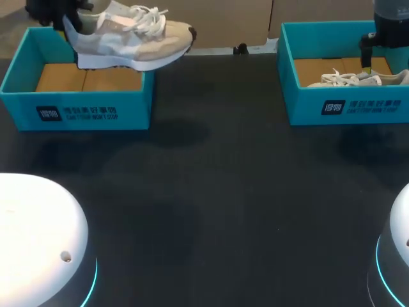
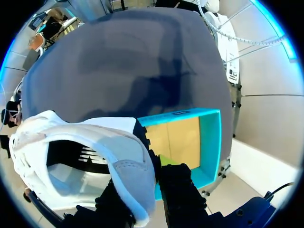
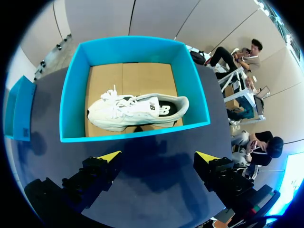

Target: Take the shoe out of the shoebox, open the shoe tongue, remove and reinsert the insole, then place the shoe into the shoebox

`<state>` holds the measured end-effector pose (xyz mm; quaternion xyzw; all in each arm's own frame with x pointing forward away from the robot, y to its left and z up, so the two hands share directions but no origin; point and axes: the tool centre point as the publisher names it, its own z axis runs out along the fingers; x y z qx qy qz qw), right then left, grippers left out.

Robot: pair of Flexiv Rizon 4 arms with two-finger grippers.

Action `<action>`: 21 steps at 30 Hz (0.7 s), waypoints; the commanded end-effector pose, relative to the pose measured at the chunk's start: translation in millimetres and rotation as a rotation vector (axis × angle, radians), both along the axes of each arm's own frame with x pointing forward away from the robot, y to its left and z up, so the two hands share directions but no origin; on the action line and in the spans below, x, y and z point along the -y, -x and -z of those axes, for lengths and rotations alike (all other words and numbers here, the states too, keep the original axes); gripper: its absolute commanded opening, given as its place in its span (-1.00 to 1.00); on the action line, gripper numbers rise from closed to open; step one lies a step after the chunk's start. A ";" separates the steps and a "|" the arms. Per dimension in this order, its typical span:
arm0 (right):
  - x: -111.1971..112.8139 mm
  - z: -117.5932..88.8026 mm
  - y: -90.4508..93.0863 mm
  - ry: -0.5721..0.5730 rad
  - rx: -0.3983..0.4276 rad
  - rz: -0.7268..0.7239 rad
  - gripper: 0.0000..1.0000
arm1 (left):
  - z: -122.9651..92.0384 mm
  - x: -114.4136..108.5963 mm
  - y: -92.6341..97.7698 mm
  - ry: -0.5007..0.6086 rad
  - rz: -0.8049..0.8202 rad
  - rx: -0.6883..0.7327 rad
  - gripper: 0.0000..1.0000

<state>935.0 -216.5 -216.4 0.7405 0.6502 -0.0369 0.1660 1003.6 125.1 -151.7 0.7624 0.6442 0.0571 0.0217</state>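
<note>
A white and beige shoe (image 1: 131, 38) hangs in the air over the left teal shoebox (image 1: 77, 105), its toe pointing right. My left gripper (image 1: 69, 27) is shut on its heel; in the left wrist view the heel collar (image 2: 128, 175) sits pinched between the dark fingers of the left gripper (image 2: 153, 167), and the shoe's opening (image 2: 71, 161) shows beside them. The empty left shoebox (image 2: 209, 142) lies below. A second white shoe (image 3: 137, 111) sits upright in the right shoebox (image 3: 135, 134). My right gripper (image 3: 157, 156) hovers open above that box's near wall, holding nothing.
The two teal boxes stand at the table's back left and the back right (image 1: 345, 109). The dark tabletop (image 1: 211, 192) stretches between and in front of them. White arm bases sit at the near left (image 1: 38, 236) and near right (image 1: 399, 249) corners.
</note>
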 end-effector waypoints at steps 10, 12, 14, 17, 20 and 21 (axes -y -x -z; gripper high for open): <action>0.3 0.0 0.2 0.000 0.001 0.000 1.00 | -1.0 -2.1 6.5 0.006 0.001 0.027 -1.00; 0.3 0.0 0.2 0.000 0.001 0.000 1.00 | -1.0 -2.1 6.5 0.006 0.001 0.027 -1.00; 0.3 0.0 0.2 0.000 0.001 0.000 1.00 | -1.0 -2.1 6.5 0.006 0.001 0.027 -1.00; 0.3 0.0 0.2 0.000 0.001 0.000 1.00 | -1.0 -2.1 6.5 0.006 0.001 0.027 -1.00; 0.3 0.0 0.2 0.000 0.001 0.000 1.00 | -1.4 1.8 12.6 0.013 0.006 0.018 -1.00; 0.3 0.0 0.2 0.000 0.001 0.000 1.00 | -2.5 5.2 18.8 0.017 0.009 0.016 -1.00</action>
